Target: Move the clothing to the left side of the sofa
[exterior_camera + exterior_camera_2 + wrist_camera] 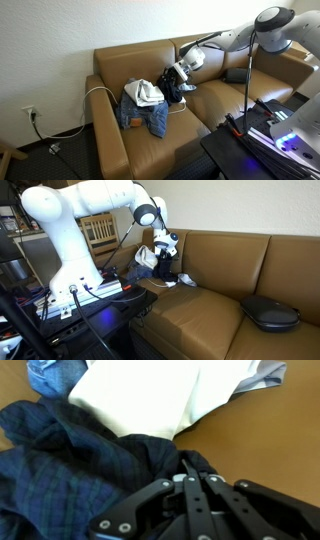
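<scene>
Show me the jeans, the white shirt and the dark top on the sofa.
jeans [142, 120]: in an exterior view, middle of the denim.
white shirt [150, 395]: wrist view, its smooth middle.
dark top [70, 455]: wrist view, its crumpled folds.

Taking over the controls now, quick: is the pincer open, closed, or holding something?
The pincer is closed, pinching the soft dark navy checked top.

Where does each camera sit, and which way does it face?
Exterior view: in front of the sofa, facing its clothing; arm enters from picture's right.
Exterior view: beside the base, looking along the seats; arm shows.
Wrist view: above the dark top, looking down; shut end effector shows.
All share the clothing.
</scene>
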You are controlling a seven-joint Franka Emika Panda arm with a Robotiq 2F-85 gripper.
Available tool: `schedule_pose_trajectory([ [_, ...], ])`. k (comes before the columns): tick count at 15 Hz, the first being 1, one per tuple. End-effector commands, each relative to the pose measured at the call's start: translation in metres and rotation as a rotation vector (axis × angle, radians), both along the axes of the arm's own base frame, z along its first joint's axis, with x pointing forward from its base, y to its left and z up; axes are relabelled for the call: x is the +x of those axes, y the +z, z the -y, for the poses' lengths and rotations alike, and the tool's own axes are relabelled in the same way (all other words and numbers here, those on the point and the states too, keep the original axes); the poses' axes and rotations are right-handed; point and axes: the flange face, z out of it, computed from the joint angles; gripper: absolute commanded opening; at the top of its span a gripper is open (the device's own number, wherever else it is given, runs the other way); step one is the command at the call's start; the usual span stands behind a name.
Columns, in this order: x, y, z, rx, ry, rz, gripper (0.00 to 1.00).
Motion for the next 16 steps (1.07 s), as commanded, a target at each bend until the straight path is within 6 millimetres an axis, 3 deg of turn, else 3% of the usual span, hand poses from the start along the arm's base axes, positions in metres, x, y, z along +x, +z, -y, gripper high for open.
schedule_pose_trajectory([
  [1,-0.010,-0.025,0.007,-0.069,0.036,-0.053,0.01],
  [4,-0.014,-0.040,0.008,-0.084,0.030,-0.053,0.01],
  [16,-0.016,-0.039,0.007,-0.088,0.033,-0.051,0.03],
])
